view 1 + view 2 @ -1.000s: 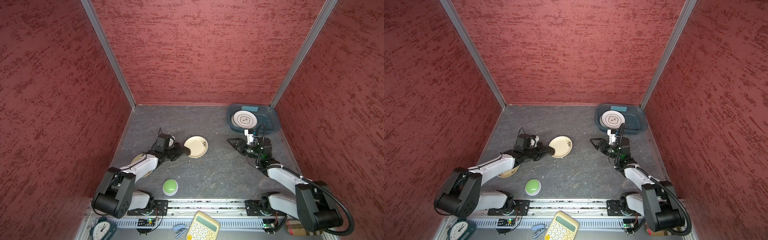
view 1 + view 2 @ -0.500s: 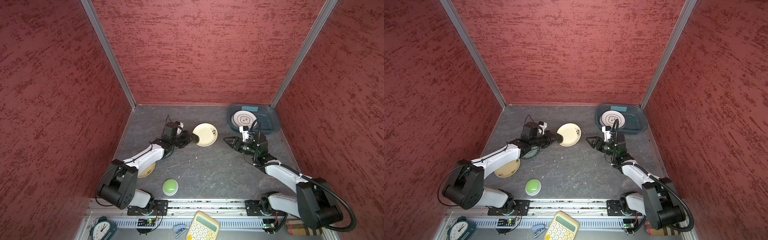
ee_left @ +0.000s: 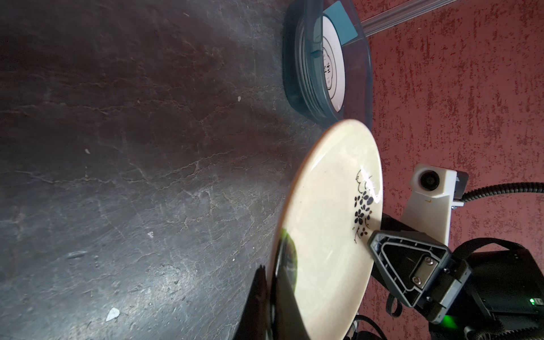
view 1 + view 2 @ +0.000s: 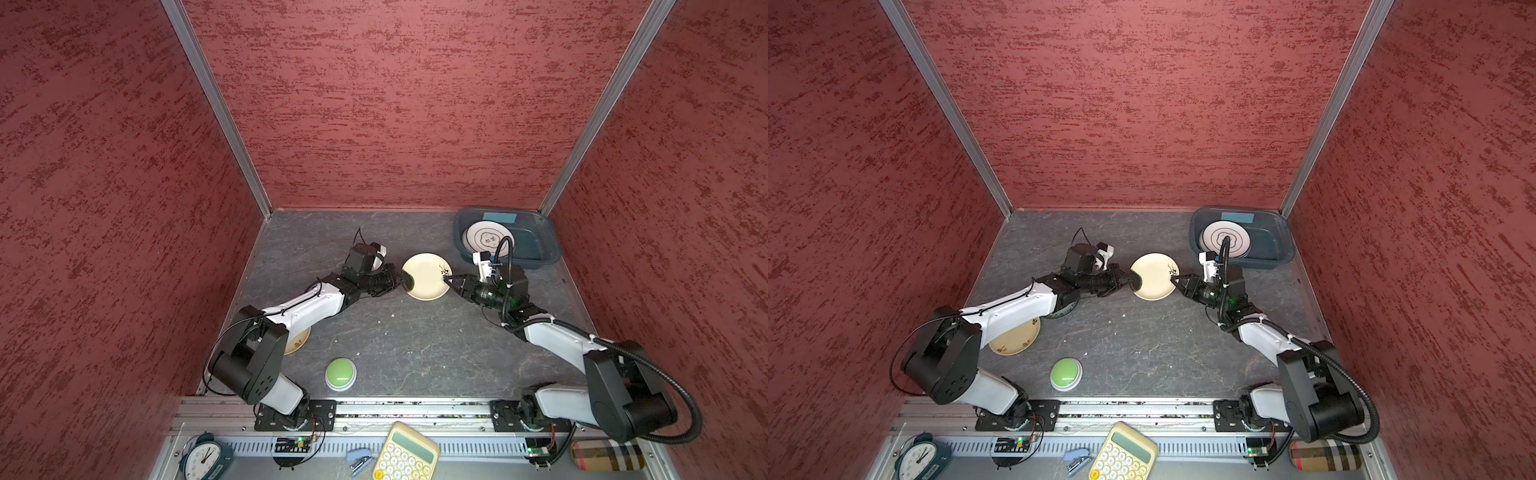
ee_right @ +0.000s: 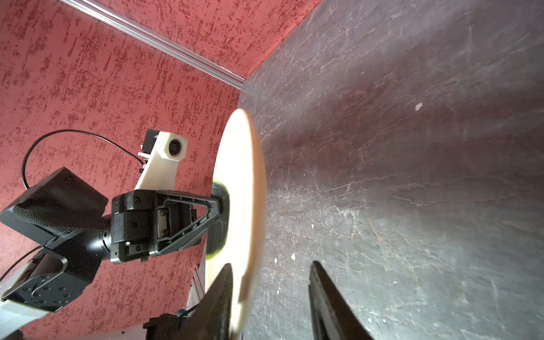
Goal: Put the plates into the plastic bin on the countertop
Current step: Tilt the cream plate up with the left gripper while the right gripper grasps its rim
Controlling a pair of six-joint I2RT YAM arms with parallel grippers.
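- The cream plate [image 4: 426, 276] hangs face up and about level over the tabletop [image 4: 415, 345], near the bin [image 4: 546, 249]. Being round, it has no long axis; its black flower print points toward the bin.
- The left tool [image 4: 406, 283] is clamped on the rim farthest from the bin.
- The right tool [image 4: 449, 281] straddles the bin-side rim, jaws apart.
- White ringed plates [image 4: 484, 240] lie stacked in the bin.

I work in a robotics lab booth: my arm bases [image 4: 296, 415] bolt to a rail [image 4: 415, 409], circuit boards [image 4: 291, 444] sit just before that rail, and behind it red panels [image 4: 395, 104] in aluminium posts [image 4: 216, 108] enclose the countertop [image 4: 415, 340].
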